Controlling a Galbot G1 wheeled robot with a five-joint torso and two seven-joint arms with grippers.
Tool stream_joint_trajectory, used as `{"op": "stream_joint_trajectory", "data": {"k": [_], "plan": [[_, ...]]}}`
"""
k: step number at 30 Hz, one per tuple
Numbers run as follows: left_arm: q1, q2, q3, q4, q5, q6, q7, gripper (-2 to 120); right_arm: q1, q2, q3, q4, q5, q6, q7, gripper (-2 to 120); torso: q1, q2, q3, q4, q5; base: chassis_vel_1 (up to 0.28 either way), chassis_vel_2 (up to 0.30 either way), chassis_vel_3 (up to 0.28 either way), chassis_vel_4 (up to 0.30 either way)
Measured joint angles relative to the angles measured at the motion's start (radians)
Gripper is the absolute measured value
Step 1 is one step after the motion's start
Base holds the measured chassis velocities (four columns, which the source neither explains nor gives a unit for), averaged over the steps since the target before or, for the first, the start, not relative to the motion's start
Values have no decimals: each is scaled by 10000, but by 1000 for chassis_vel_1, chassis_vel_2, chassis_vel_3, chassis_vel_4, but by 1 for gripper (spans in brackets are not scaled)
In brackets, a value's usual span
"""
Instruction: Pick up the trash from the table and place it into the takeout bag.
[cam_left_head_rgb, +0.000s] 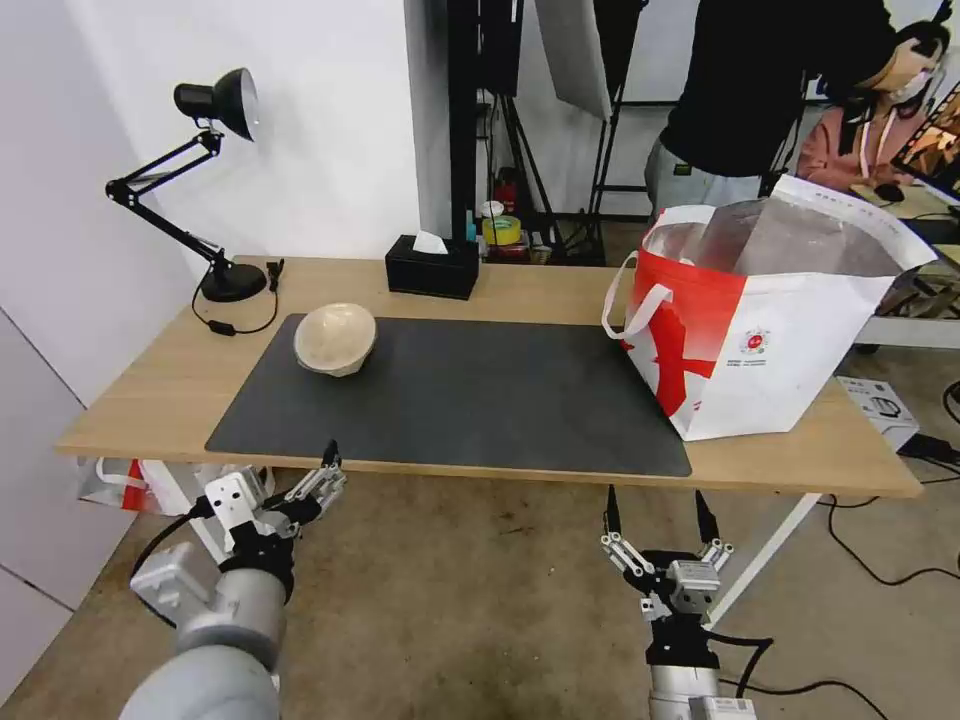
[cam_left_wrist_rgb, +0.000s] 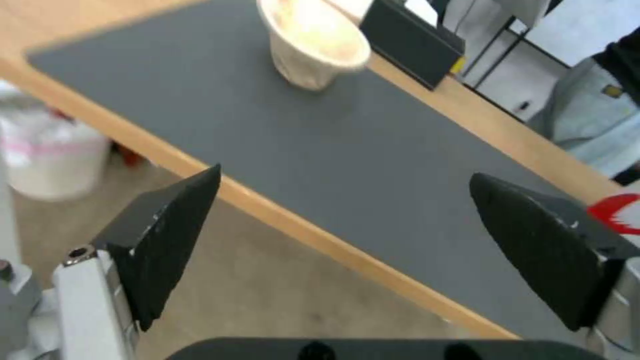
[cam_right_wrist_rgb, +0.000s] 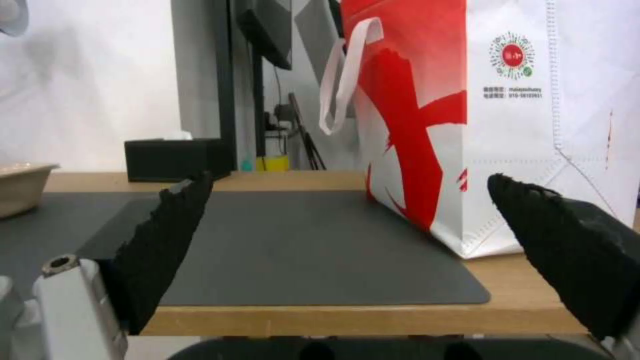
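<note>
Left hand (cam_left_head_rgb: 330, 468): at 7 o'clock, low before the worktop's near edge, fingers spread wide, nothing held.
Right hand (cam_left_head_rgb: 658, 518): at 5 o'clock, below the near edge, fingers wide apart, empty.
Worktop (cam_left_head_rgb: 150, 395): light wood, dark grey mat (cam_left_head_rgb: 450, 395) across the middle.
Beige bowl (cam_left_head_rgb: 335, 339): on the mat's far-left corner, 11 o'clock, standing upright.
Takeout bag (cam_left_head_rgb: 790, 330): upright at 2 o'clock, on the mat's right end, mouth open.
Tissue box (cam_left_head_rgb: 432, 268): far edge, 12 o'clock.
Desk lamp (cam_left_head_rgb: 215, 180): far-left corner.
</note>
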Motion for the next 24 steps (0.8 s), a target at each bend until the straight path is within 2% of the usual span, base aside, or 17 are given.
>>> {"op": "stream_joint_trajectory", "data": {"k": [4, 5, 7, 10, 15, 19, 21, 24], "plan": [[-777, 273, -128, -1, -2296, -93, -558, 100, 0, 0, 0, 2, 3, -2, 2, 100, 0, 0, 0, -1, 0, 0, 0, 0, 0], [-777, 273, -128, -1, -2296, -93, -558, 100, 0, 0, 0, 2, 3, -2, 2, 100, 0, 0, 0, -1, 0, 0, 0, 0, 0], [-1172, 370, -156, -3, -3043, -141, -797, 100, 0, 0, 0, 5, 5, -3, 2, 100, 0, 0, 0, -2, 0, 0, 0, 0, 0], [-1525, 448, -197, -4, -3572, -232, -1004, 100, 0, 0, 0, 6, 6, -4, 3, 100, 0, 0, 0, -1, 0, 0, 0, 0, 0], [-2264, 765, -372, -5, -5079, -348, -1815, 100, 0, 0, 0, 7, 7, -7, 4, 100, 0, 0, 0, -3, 1, 0, 0, 0, 0], [-2417, 896, -509, -4, -5460, -402, -1964, 100, 0, 1, 0, 7, 7, -8, 3, 100, 0, -1, 1, -2, 1, 0, 0, 0, 0], [-2667, 1101, -889, -5, -6290, -510, -2235, 100, 0, 0, 0, 7, 7, -9, 3, 100, 0, 0, 1, 0, 0, 0, 0, 0, 0], [-2819, 1185, -1108, -6, -6745, -584, -2399, 100, 1, 0, 0, 7, 7, -9, 3, 100, 0, 0, 0, 0, 1, 0, 0, 0, 0]]}}
